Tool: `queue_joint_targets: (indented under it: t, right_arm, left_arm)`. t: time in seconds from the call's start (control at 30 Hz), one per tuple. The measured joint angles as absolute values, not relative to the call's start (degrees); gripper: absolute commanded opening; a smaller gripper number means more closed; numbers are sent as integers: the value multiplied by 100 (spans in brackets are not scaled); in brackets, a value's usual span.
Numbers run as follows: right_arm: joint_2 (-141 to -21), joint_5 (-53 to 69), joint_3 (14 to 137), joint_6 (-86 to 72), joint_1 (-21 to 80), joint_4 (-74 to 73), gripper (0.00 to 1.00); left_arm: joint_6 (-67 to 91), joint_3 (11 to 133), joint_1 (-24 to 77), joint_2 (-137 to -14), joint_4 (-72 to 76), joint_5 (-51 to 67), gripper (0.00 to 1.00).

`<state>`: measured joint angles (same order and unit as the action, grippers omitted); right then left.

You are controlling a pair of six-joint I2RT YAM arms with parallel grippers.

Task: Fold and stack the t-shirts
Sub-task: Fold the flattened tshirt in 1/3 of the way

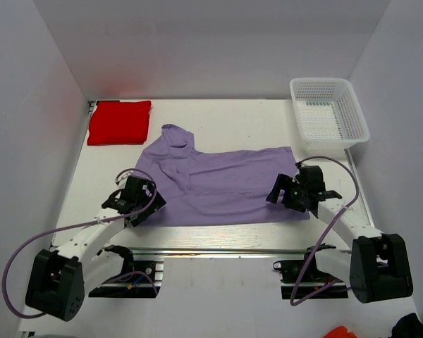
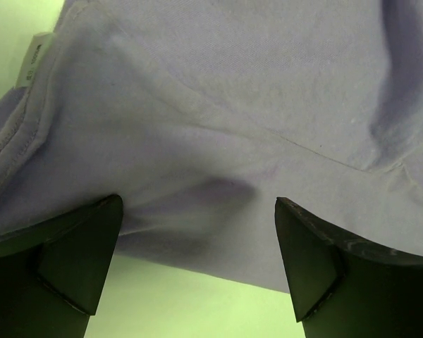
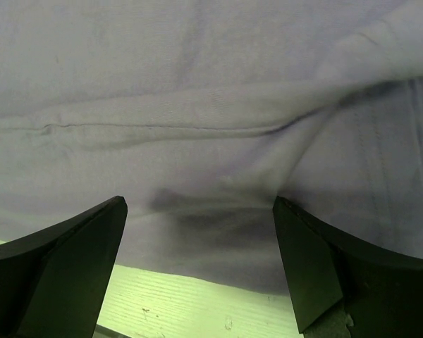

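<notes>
Purple shirt [image 1: 225,186]: limp, light. Left gripper [image 2: 197,257] and right gripper [image 3: 199,260] wide open, empty, at its near edge; pinch there.

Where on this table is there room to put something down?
Bare table lies along the far edge between the folded red t-shirt and the white mesh basket, and left of the lavender t-shirt. The near edge is crowded: left fingers and right fingers straddle that shirt's hem.
</notes>
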<state>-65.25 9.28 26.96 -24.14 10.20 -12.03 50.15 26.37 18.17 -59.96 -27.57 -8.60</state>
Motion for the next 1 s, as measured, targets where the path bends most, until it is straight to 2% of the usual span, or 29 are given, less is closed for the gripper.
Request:
queue_joint_targets:
  t: [0.23, 0.43, 0.77, 1.0]
  right_arm:
    - [-6403, 923, 2816, -2349, 1024, -1378, 90]
    - [-6184, 954, 3142, -2211, 1026, -1271, 90]
    - [-6890, 1096, 3190, -2202, 1026, -1046, 90]
    - [-7544, 604, 3669, -2211, 1026, -1004, 90]
  left_arm:
    - [5144, 2613, 1824, -5492, -3579, -862, 100]
    - [4692, 3249, 1874, -5561, -3413, -746, 100]
    - [4147, 3988, 1876, -6672, -2429, -491, 100]
    - [3920, 4698, 1852, -7352, -2145, -598, 100]
